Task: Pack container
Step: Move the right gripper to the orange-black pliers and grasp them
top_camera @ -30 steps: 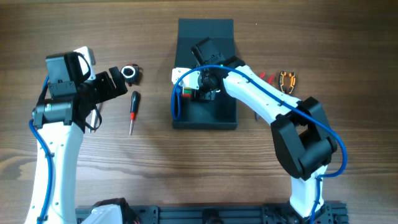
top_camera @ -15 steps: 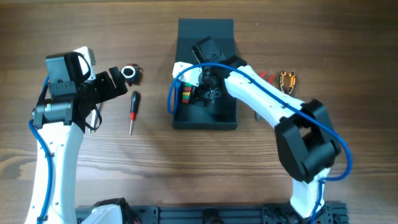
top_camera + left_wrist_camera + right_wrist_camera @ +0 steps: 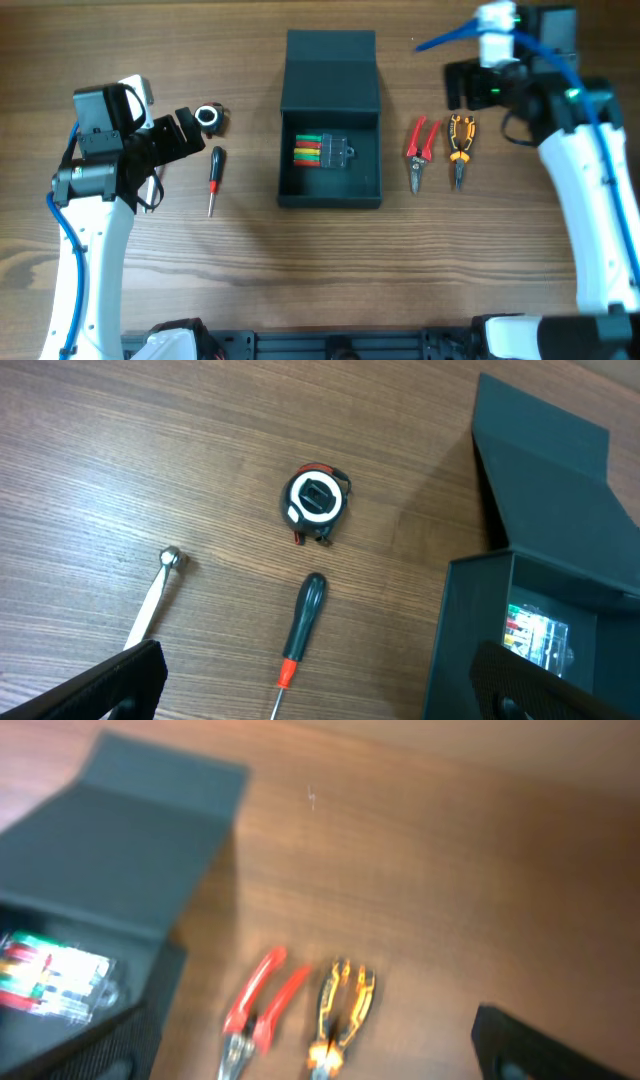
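The container (image 3: pixel 330 201) is a dark teal-grey box in the middle of the table, its hinged lid (image 3: pixel 330 68) folded back open. A bit set (image 3: pixel 321 152) with coloured strips lies inside it, also showing in the left wrist view as the bit set (image 3: pixel 535 636). My right gripper (image 3: pixel 478 92) hangs open and empty above the table to the right of the box, over red pliers (image 3: pixel 258 1005) and orange-black pliers (image 3: pixel 342 1010). My left gripper (image 3: pixel 190 133) stands open and empty at the left, with a screwdriver (image 3: pixel 303 615) between and ahead of its fingers.
A round tape measure (image 3: pixel 208 117) lies beside the left gripper, and the red-collared screwdriver (image 3: pixel 214 178) lies below it. The two pairs of pliers (image 3: pixel 418 152) lie side by side right of the box. A white-handled, metal-headed tool (image 3: pixel 155 605) lies left of the screwdriver.
My right gripper let go of the bit set inside the box, opened, and pulled out to the far right above the pliers. The left arm has not moved.
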